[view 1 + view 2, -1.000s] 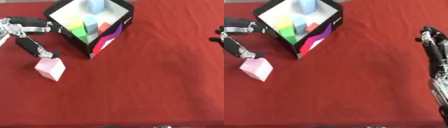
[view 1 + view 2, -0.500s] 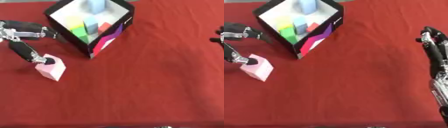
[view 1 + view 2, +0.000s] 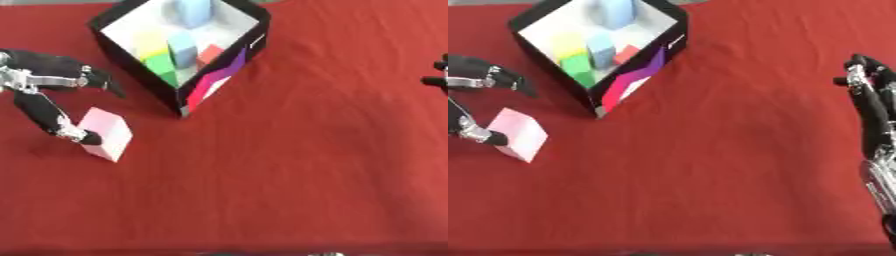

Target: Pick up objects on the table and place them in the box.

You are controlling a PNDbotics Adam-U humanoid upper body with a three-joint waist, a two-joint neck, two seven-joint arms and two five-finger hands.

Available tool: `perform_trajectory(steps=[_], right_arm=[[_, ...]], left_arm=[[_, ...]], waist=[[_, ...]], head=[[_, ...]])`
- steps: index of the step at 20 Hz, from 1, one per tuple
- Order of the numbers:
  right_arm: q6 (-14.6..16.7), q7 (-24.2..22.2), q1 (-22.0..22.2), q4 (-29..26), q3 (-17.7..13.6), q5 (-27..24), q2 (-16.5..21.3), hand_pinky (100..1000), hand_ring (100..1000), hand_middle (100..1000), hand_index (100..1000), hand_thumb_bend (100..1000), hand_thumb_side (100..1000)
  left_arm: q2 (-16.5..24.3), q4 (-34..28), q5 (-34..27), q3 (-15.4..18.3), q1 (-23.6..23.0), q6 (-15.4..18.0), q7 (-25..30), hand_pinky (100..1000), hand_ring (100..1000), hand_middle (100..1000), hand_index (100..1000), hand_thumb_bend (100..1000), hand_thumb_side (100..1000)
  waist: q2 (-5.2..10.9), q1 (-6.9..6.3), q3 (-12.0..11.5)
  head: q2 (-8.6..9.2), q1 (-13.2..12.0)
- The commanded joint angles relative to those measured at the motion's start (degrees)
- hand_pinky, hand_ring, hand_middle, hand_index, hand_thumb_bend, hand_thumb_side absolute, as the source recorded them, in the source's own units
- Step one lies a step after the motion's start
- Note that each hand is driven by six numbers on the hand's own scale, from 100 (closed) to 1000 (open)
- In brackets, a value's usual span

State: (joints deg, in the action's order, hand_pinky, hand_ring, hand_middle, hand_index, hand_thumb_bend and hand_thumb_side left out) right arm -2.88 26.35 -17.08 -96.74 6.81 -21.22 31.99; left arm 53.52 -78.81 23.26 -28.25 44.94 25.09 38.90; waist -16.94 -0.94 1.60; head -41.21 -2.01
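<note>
Left hand (image 3: 48, 95) now hovers over pink block (image 3: 105, 133); box (image 3: 223, 75) holds perhaps five blocks.

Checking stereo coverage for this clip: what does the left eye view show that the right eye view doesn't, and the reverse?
Only the left eye view shows more of the left hand and its arm, one fingertip hovering over the pink block. Only the right eye view shows the right hand with its forearm along the right edge; the left eye view catches just its fingertips. Both show the box holding coloured blocks on the red tablecloth.
</note>
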Motion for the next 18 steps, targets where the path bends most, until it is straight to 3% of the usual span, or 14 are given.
perform_trajectory(steps=[1,10,13,18], right_arm=[[0.1,-0.2,-0.3,-0.4,-0.2,0.4,0.8,1000,725,772,817,100,582],[0.2,-0.4,-0.3,-0.2,-0.1,0.4,0.5,1000,726,772,818,100,587],[0.1,-0.4,-0.2,-0.1,-0.1,0.5,0.5,1000,726,773,818,100,588],[0.2,-0.5,-0.2,0.1,-0.1,0.6,0.4,1000,726,773,818,100,589]], left_arm=[[1.1,1.1,1.8,0.5,1.4,14.4,13.1,937,963,867,944,547,702],[-0.2,1.8,2.7,0.6,2.2,15.7,13.1,939,964,870,947,544,693],[-0.1,1.8,2.2,0.4,2.0,16.1,13.1,943,964,870,942,507,637],[0.0,1.9,2.2,0.2,1.9,16.5,13.1,945,963,869,938,516,618]], waist=[[0.94,0.06,0.0],[0.85,0.11,0.0],[0.81,0.06,0.0],[0.82,0.02,0.1]], head=[[0.37,-0.2],[0.40,-0.1],[0.33,-0.1],[0.44,-0.2]])
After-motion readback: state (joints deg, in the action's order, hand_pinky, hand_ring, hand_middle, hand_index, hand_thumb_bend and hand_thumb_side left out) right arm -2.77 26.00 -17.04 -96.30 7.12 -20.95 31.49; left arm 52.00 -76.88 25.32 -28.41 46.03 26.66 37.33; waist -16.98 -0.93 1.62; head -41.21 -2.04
